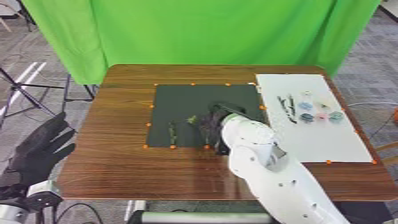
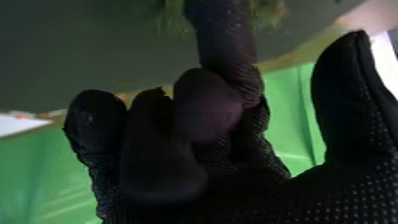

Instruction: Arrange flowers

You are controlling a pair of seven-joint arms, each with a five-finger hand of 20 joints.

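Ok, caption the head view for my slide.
The robot's right hand over stems on a dark mat, with flowers on the white sheet alongside.

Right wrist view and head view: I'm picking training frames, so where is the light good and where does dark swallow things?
Right wrist view: the right hand is mostly in deep shade, against a brighter green curtain; head view: the white sheet is brightly lit, but the hand nearly merges with the dark mat.

Rounded white arms [image 1: 293,187] carry black-gloved hands [image 1: 40,149].
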